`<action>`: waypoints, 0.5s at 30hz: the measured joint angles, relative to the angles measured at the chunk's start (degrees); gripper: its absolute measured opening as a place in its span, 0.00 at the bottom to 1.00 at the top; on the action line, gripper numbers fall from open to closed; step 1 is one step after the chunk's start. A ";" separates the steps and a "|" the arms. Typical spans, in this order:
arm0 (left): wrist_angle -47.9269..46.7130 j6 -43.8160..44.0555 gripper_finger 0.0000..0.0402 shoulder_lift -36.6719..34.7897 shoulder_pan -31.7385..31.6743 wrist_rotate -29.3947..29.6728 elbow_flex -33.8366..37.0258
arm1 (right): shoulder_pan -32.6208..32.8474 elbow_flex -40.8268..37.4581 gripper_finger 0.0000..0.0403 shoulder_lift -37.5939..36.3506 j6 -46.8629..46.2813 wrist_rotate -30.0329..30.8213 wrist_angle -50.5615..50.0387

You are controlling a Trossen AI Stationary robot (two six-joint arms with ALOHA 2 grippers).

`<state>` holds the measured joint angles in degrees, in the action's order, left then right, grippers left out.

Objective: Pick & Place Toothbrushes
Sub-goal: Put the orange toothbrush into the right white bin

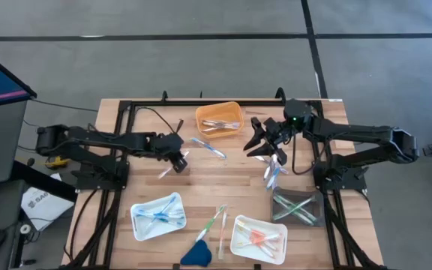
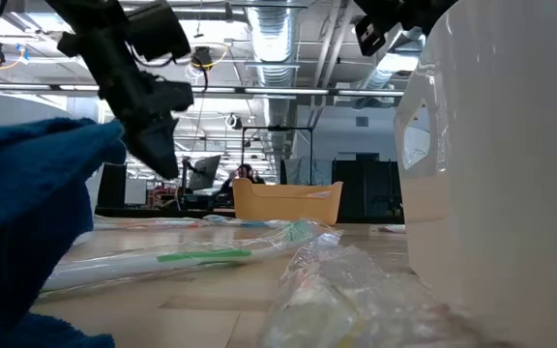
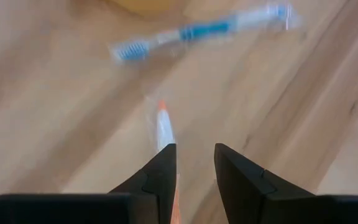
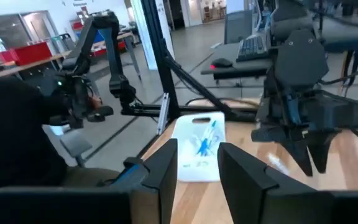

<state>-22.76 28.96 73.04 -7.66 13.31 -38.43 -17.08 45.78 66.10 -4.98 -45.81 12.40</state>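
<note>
Your table (image 1: 231, 176) fills mid-frame: four trays hold sorted toothbrushes, yet loose toothbrushes (image 1: 208, 147) lie above centre and at lower centre, so you are roughly midway. Your left gripper (image 1: 177, 160), left of centre, hovers with jaws part-open beside an orange-tipped brush (image 3: 164, 127); hold uncertain. Your right gripper (image 1: 259, 139), upper right, stands part-open, apparently empty. Bare wood at centre gives you room.

- In the left wrist view, the orange toothbrush (image 3: 165, 134) runs behind the left hand (image 3: 194, 163), its lower end hidden.
- In the low view, a blue cloth (image 2: 27, 222) at nine o'clock is blurred and cut off by the edge.
- A white tray (image 2: 511, 164) blocks three o'clock.
</note>
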 joint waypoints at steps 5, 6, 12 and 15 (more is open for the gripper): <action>-1.67 1.03 0.26 5.62 0.02 -4.51 0.00 | -0.72 -1.09 0.27 -0.02 -1.05 -0.48 0.17; -1.88 1.25 0.26 6.77 0.02 -4.75 0.00 | -0.72 -1.09 0.27 0.01 -0.81 -0.47 0.01; -2.38 1.56 0.26 11.31 0.02 -4.73 0.00 | -0.14 -1.09 0.27 0.01 0.25 -0.60 0.07; -2.13 1.76 0.26 12.52 0.02 -4.54 -0.07 | -0.13 -1.09 0.27 -0.01 0.51 -0.64 0.05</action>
<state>-24.89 30.72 85.57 -7.64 8.77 -38.50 -17.21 44.69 66.08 -4.46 -46.46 12.45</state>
